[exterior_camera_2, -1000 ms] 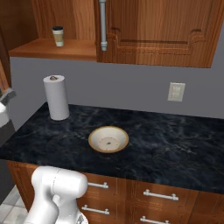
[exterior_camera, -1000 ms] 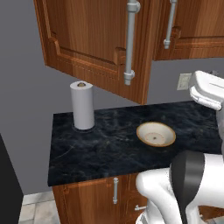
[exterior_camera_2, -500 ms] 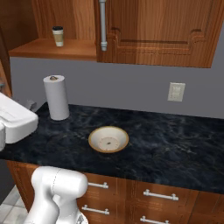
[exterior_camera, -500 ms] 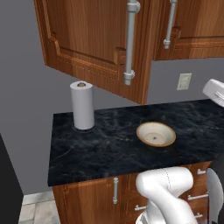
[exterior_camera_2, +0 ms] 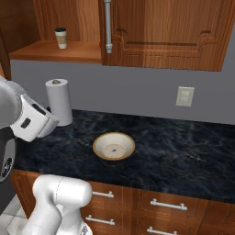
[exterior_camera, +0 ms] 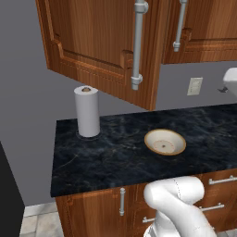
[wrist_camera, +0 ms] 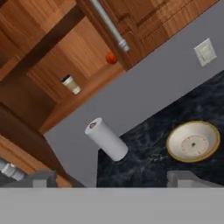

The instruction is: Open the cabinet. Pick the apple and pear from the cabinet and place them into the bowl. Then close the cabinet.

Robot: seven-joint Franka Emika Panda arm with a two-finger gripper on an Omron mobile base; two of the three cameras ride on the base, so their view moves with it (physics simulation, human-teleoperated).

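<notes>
From the left base view you see the cabinet [exterior_camera: 111,51], reddish-brown wood with raised panels, its left door swung open toward you and carrying a long round silver bar handle [exterior_camera: 138,44]. Below it the bowl [exterior_camera: 165,141], shallow and round with a tan rim and cream speckled inside, sits on the counter [exterior_camera: 106,157], a glossy black slab veined like marble. Left of the bowl and well apart from it stands a plain white paper towel roll [exterior_camera: 87,111], a smooth upright cylinder with a brown core. On the grey wall behind the bowl is a cream outlet plate [exterior_camera: 195,86]. From the right base view you find the bowl [exterior_camera_2: 114,146] empty, the roll [exterior_camera_2: 59,102] to its left, and above the roll the open cabinet shelf holding a small paper cup [exterior_camera_2: 60,38], pale with a dark lid; any print on it is too small to read. In the hand view, rolled sideways, you see the apple [wrist_camera: 111,58], small, round and red, on the shelf inside the cabinet just behind the door edge, well apart from the bowl [wrist_camera: 193,141]. The gripper [wrist_camera: 113,178] has its two dark finger tips spread wide and holds nothing. You cannot make out the pear.
</notes>
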